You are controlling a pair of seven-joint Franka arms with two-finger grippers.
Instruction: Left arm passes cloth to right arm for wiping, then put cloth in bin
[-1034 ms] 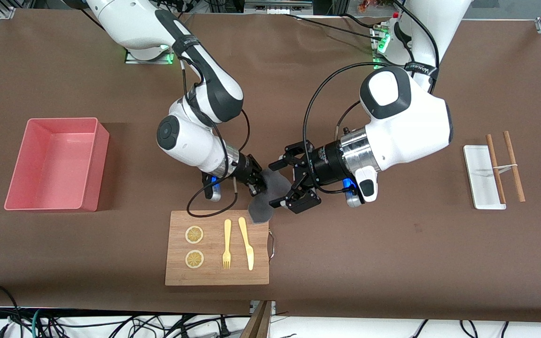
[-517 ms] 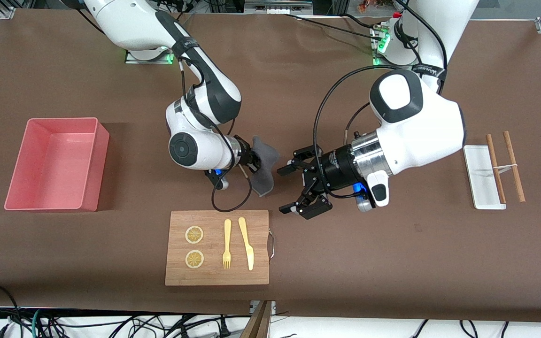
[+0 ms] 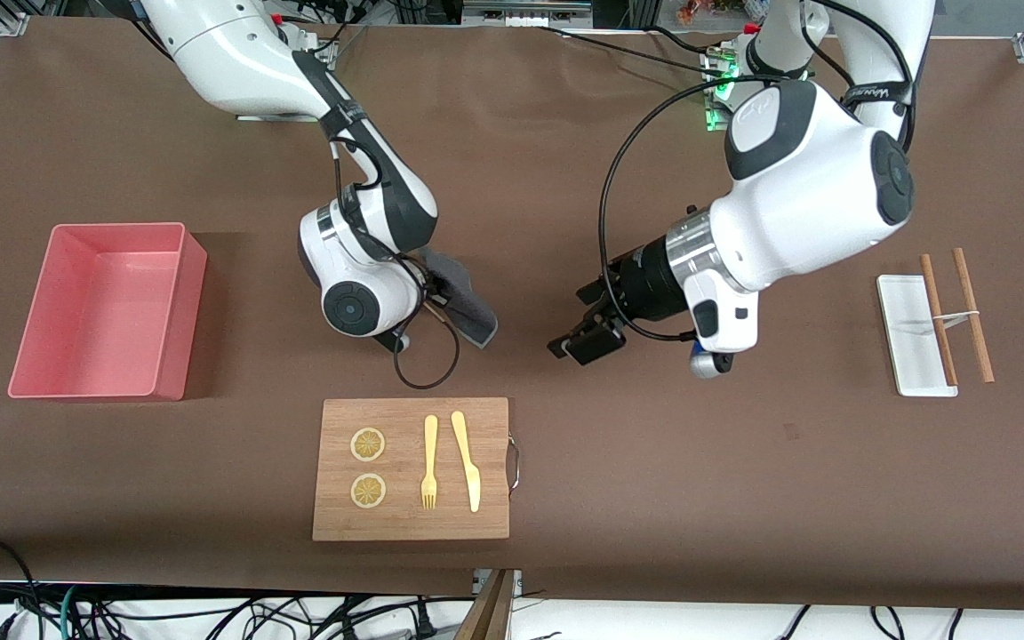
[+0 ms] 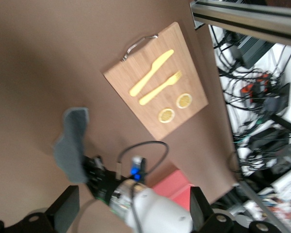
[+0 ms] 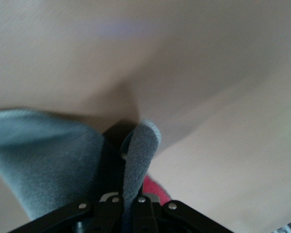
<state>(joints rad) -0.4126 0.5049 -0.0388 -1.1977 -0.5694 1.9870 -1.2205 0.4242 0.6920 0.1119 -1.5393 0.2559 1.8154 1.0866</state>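
A: Where's your cloth [image 3: 463, 304]?
B: Pinched in the right gripper [image 3: 434, 300], hanging over bare table above the wooden board [image 3: 412, 468]. Your left gripper [image 3: 585, 335] is well apart from it, fingers spread, holding nothing. Bin [image 3: 176, 307] sits toward the right arm's end.

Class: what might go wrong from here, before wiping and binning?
1. The right tool pinches the cloth by one edge, most hanging loose; it may slip during wiping.
2. Swinging low, the cloth could knock the fork or knife on the wooden board.
3. The open left tool hangs high over the table, well apart from the cloth; the arms might still clash.
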